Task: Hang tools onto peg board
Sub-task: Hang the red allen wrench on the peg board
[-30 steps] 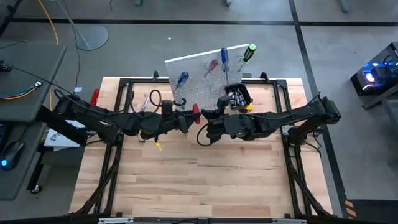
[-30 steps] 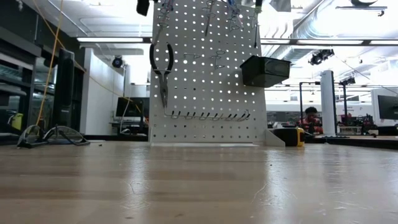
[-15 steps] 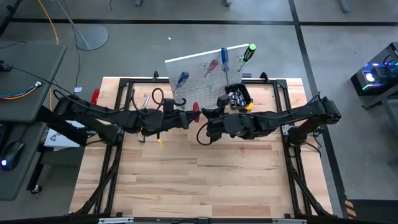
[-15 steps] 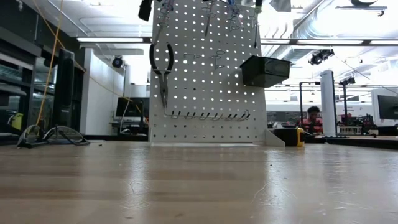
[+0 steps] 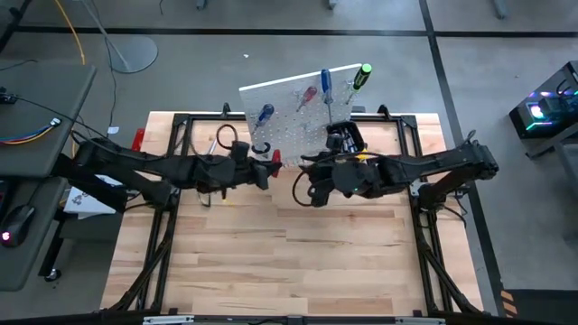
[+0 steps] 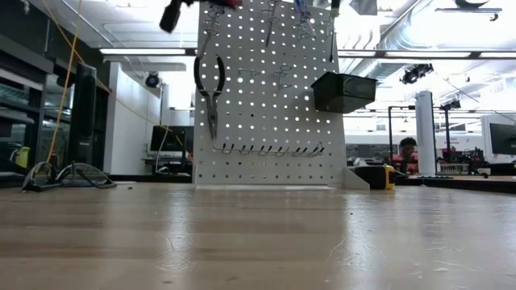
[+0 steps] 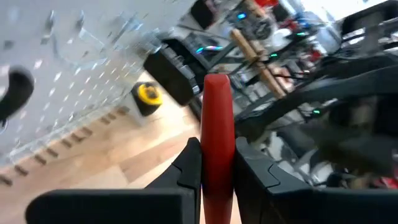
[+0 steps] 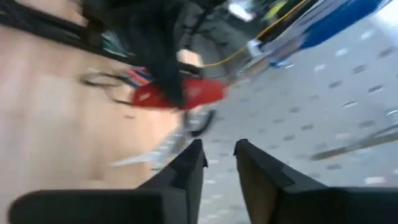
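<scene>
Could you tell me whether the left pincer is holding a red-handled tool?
Yes, the left pincer is clamped on a red handle in its wrist view.

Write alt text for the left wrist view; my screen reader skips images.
The left gripper has its jaws shut on a red tool handle that points toward a white peg board. A yellow tape measure sits on the wooden table below.

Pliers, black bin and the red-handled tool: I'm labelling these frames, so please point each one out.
pliers [image 6: 210, 89], low view, where the dark handles meet above the jaws.
black bin [image 6: 344, 91], low view, on its front wall.
red-handled tool [image 7: 218, 143], left wrist view, on the red handle between the left end effector's fingers.
</scene>
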Robot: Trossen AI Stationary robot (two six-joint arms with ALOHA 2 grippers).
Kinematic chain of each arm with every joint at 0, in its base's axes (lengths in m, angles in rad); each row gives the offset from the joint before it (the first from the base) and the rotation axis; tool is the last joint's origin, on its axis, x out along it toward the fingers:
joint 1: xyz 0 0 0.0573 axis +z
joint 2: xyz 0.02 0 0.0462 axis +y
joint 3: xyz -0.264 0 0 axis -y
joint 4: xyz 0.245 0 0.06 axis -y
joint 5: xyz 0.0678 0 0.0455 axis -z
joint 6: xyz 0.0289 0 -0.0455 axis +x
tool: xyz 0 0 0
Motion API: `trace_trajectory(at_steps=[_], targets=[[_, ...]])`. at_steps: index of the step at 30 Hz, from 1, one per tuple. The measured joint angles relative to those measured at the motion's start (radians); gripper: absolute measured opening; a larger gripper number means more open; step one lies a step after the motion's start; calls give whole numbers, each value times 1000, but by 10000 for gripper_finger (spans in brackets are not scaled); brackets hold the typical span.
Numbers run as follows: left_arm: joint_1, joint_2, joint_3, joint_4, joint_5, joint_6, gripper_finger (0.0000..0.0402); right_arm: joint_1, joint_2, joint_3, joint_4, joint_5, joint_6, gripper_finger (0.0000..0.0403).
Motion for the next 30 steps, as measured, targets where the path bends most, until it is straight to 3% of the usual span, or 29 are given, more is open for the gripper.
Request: trace_trajectory(at_steps=[4, 7, 10, 18, 25, 30], targets=[[0, -28, 36, -45, 67, 184, 46, -26, -1, 54, -106, -186, 213, 132], [1, -13, 114, -161, 116, 318, 46, -63, -6, 89, -143, -402, 337, 153], [5, 23, 216, -312, 172, 461, 46, -94, -4, 103, -137, -516, 392, 169], [-4, 180, 480, -617, 201, 855, 46, -150, -4, 143, -120, -600, 463, 177], [-1, 295, 620, -653, 197, 1103, 46, -138, 5, 144, -125, -609, 400, 177], [1, 340, 651, -660, 198, 1150, 46, -119, 7, 144, -143, -604, 350, 177]])
